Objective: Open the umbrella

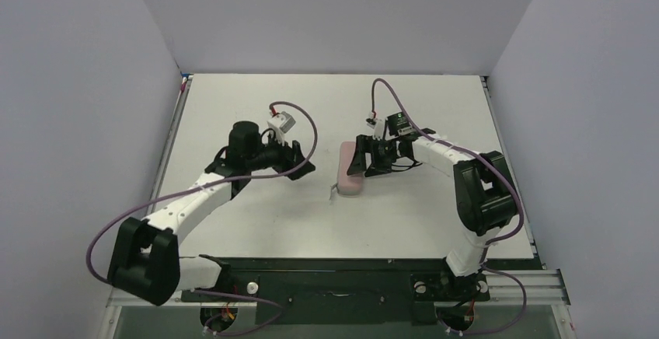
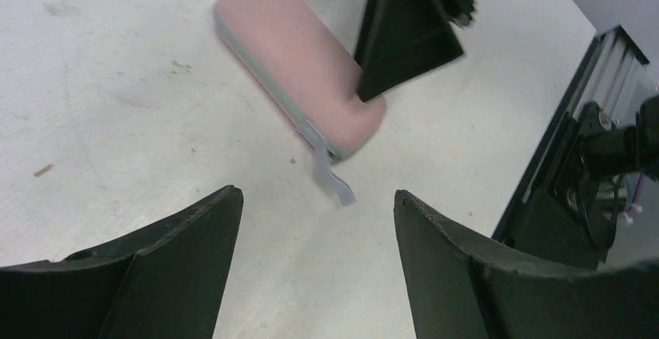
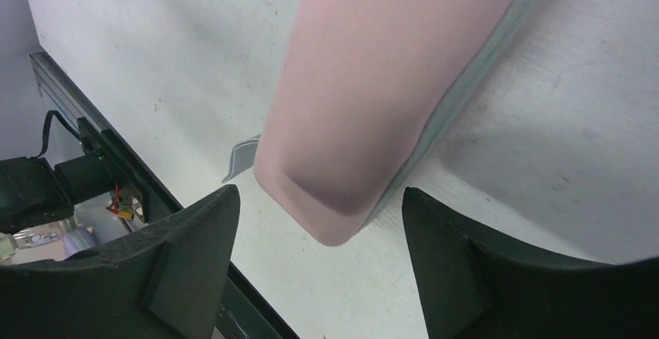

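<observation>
We find the left gripper [image 2: 315,199] spread wide and empty above the table [image 2: 116,121]. The right gripper [image 3: 319,193] also stands wide, with one finger [image 2: 404,36] against the pink case [image 2: 295,51], unclamped.

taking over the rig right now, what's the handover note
Grippers: left gripper open and empty, short of the pink case; right gripper open, fingers either side of the case's end, not clamped.
Things: the case lies closed on the table, grey strap trailing from one end. Umbrella packed in the case.
Done: nothing visible.
Left: the whole job.
</observation>
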### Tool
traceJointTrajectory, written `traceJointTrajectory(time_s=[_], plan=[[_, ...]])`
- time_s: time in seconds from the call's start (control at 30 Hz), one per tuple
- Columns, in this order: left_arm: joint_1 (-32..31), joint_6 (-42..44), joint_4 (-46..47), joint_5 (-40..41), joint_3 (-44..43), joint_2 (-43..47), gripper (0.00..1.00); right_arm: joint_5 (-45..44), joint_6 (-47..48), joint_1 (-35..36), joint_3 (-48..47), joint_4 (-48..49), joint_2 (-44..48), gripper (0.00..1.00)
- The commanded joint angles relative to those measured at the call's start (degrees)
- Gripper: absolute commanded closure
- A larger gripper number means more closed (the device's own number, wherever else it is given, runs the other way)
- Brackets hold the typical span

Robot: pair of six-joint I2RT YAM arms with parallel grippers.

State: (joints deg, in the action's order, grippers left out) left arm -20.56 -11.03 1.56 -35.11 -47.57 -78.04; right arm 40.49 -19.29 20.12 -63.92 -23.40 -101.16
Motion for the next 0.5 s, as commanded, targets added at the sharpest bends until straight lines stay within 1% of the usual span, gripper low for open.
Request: traceJointTrajectory(time_s=[0.0, 0.03, 0.07, 0.1, 0.13, 0.3, 0.37, 0.47], plan=[[-6.80, 7.14, 1.33, 5.10, 7.56, 8.49, 0.32, 1.77, -5.69, 1.60, 0.63, 7.80, -2.42, 0.29], [-8.46, 7.59, 1.29, 6.09, 9.09, 10.27, 0.33, 2.00, -7.15, 1.64, 0.63, 8.26, -3.35, 0.31], [-11.72, 8.04, 1.63, 8.04, 9.70, 11.26, 0.35, 2.32, -7.90, 1.67, 0.68, 9.07, -3.78, 0.33], [-13.25, 8.13, 1.97, 8.83, 10.86, 11.52, 0.37, 2.32, -9.33, 1.72, 0.75, 9.46, -4.46, 0.34], [-16.13, 8.24, 2.73, 10.55, 11.24, 11.62, 0.39, 2.23, -9.96, 1.64, 0.95, 10.25, -4.69, 0.36], [-23.89, 9.92, 5.90, 16.44, 12.01, 7.94, 0.45, 2.62, -17.21, 1.89, 3.64, 15.78, -5.49, 0.41], [-23.96, 9.73, 7.54, 18.77, 11.89, 5.10, 0.48, 2.33, -17.99, 1.91, 4.20, 16.29, -5.50, 0.43], [-21.88, 11.81, 9.85, 18.94, 11.28, 0.73, 0.51, 2.04, -17.45, 1.70, 4.52, 15.95, -5.64, 0.45]])
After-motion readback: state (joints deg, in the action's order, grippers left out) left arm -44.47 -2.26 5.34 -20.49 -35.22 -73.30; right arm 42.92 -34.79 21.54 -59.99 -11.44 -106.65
